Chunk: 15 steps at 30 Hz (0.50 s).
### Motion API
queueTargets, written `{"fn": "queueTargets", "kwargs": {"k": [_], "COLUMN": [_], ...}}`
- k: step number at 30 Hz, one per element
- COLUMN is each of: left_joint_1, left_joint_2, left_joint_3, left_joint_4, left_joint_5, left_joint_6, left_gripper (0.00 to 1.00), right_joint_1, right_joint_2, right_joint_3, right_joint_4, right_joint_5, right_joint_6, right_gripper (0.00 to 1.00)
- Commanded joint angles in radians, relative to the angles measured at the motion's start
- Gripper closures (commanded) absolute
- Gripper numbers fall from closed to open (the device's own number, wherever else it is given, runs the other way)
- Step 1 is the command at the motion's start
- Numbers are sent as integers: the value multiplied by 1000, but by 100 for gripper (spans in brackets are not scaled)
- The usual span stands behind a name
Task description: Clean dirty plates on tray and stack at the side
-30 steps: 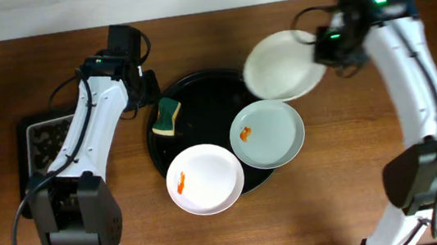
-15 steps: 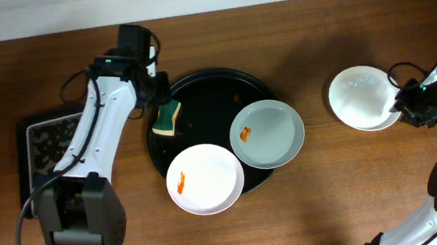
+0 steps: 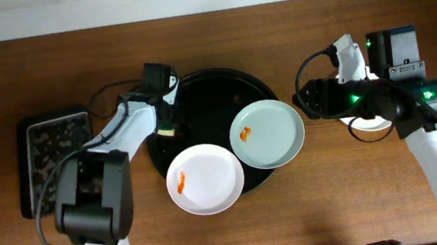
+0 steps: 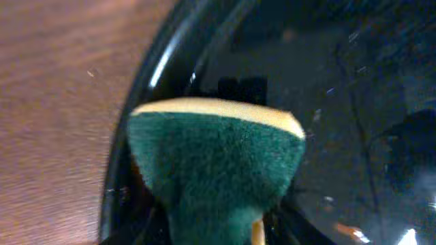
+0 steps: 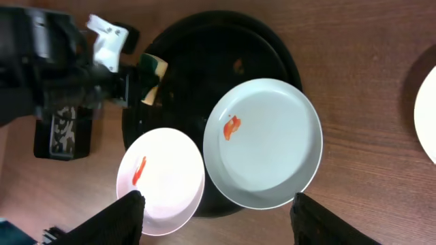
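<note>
On the black tray [image 3: 207, 91] lie a pale green plate [image 3: 269, 136] and a white plate [image 3: 206, 180], each with an orange smear. A third white plate [image 5: 429, 116] rests on the table to the right, mostly hidden under my right arm in the overhead view. My left gripper [image 4: 218, 228] is closing on a green-and-yellow sponge [image 4: 216, 160] at the tray's left rim [image 4: 153, 78]. My right gripper [image 5: 218, 204] is open and empty, hovering to the right of the tray [image 5: 204, 61]; in the overhead view it [image 3: 307, 100] sits just right of the green plate.
A small black mottled sponge tray [image 3: 56, 157] sits at the far left of the wooden table. The white plate overhangs the big tray's front rim. The wall edge runs along the back.
My right gripper set the white plate down on the table at the right, opened, and swung back toward the tray. The left gripper came down to the sponge at the tray's left edge.
</note>
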Motion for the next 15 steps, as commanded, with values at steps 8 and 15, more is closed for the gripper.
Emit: {"fn": "queueTargets", "kwargs": {"k": [8,15], "left_joint_1": [30,403], "left_joint_2": [-242,-236], "left_joint_3": [65,23], "left_joint_4": [-230,-283], "left_joint_5": [54,-254], "left_joint_6": [-92,-58], "left_gripper": [100,100], "right_joint_1": [7,6], "right_joint_2": [1,1], "right_joint_3": [0,0], "right_joint_4": [-4,-3], "right_joint_5": [15,18], "right_joint_6": [-4,-4], "right_gripper": [31,30]}}
